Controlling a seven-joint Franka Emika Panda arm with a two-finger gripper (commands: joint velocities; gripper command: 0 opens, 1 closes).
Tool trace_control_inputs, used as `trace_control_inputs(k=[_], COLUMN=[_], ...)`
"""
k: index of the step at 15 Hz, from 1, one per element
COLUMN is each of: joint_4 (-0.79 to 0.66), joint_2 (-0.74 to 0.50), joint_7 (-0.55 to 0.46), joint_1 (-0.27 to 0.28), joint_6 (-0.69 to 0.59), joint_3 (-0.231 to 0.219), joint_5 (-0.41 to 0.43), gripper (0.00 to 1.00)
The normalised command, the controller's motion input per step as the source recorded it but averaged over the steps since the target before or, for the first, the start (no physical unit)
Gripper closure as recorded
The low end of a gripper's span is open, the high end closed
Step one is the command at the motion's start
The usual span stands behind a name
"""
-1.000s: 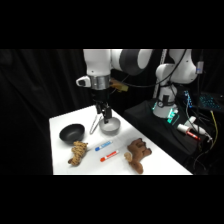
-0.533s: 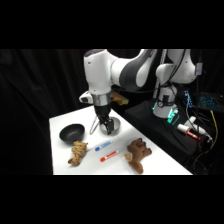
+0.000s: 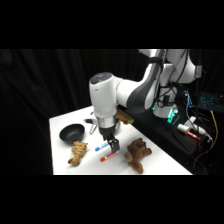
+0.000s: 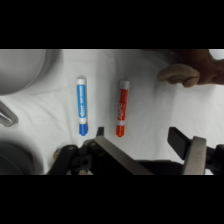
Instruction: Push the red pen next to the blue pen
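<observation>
Push not yet made, by the look of it. Wrist view: red pen (image 4: pixel 121 108) lies parallel to blue pen (image 4: pixel 81 105), at its 3 o'clock, a clear strip of worktop (image 4: pixel 150 100) between them. Gripper (image 4: pixel 145 142) hangs low at the red pen's 6 o'clock end; fingers (image 4: pixel 186 145) spread wide, holding nothing. Plush toy (image 4: pixel 192 70) at 1 o'clock. Remaining: close the gap sideways toward blue.

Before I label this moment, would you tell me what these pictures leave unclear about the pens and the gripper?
- Side view: the gripper covers part of the gap between the blue pen and the red pen.
- Wrist view: the brown plush toy is cut off by the top edge.
- Either view: whether a finger touches the red pen.
</observation>
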Motion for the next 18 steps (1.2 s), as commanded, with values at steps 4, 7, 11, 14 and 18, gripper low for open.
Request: trace_control_inputs(k=[4,7,11,14,18], joint_4=[0.41,0.37,0.29,0.2,0.14], joint_2=[0.34,0.32,0.3,0.24,0.16], joint_7=[0.2,0.08,0.04,0.04,0.03], joint_1=[0.16,0.078,0.035,0.019,0.021], joint_6=[0.03,-0.02,0.03,0.07,0.11], joint_3=[-0.044,-0.017,0.014,0.05,0.027], joint_5=[-0.076,0.023,0.101,0.152,0.13], gripper=[0.0,0.0,0.0,0.0,0.0])
